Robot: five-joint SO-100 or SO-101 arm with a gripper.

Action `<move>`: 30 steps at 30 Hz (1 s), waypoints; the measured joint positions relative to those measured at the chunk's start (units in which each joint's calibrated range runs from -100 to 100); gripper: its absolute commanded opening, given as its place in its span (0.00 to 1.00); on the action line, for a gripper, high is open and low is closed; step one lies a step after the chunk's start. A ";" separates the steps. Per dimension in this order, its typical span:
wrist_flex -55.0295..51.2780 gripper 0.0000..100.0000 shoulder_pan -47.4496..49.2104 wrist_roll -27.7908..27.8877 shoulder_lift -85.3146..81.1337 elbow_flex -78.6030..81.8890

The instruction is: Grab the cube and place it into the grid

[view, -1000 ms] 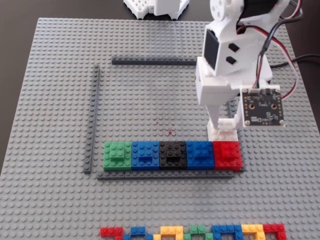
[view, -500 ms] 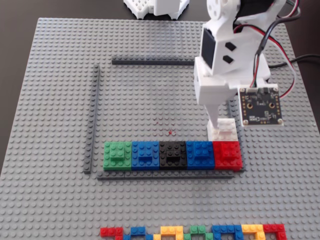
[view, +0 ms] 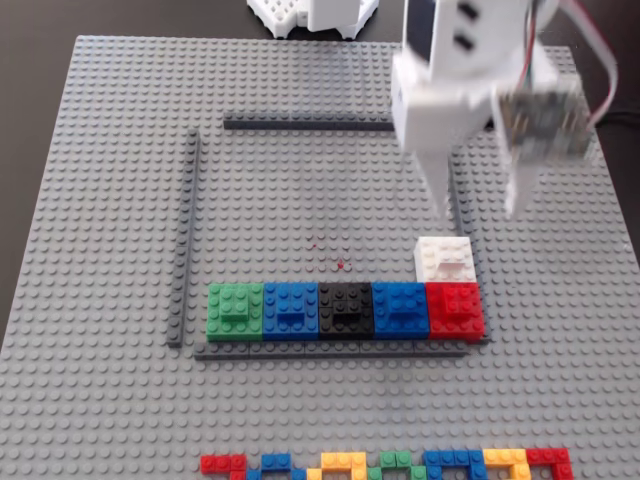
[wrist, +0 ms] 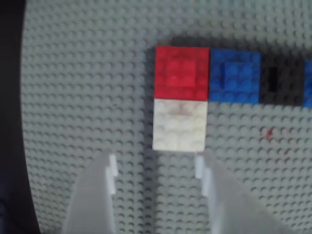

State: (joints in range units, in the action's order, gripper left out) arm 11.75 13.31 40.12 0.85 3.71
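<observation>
Now | claw [wrist: 155,168] spread wide, empty | cube [view: 445,259] touching red block [view: 454,307], inside grid [view: 300,200]

In the fixed view, the cube [view: 444,259] sits inside the grid [view: 300,200], touching the rightmost block [view: 455,308] of the row from behind.

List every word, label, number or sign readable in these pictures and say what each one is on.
None can be read in either view.
The circuit board mounted on the arm is motion-blurred in the fixed view; any marking on it is illegible.
The cube, the red block beside it and the other coloured blocks show only studs.
The baseplate bears no print, nor does the open gripper.
</observation>
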 measured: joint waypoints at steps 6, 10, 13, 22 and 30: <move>-0.78 0.01 0.00 1.12 -14.67 7.24; -1.61 0.00 -0.51 1.95 -24.26 12.71; -2.25 0.00 -1.68 2.15 -30.62 16.50; 4.30 0.00 -7.29 6.79 -52.93 40.86; 12.16 0.00 -8.09 7.86 -71.76 64.96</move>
State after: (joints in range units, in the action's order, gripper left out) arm 23.91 5.21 47.99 -70.91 68.67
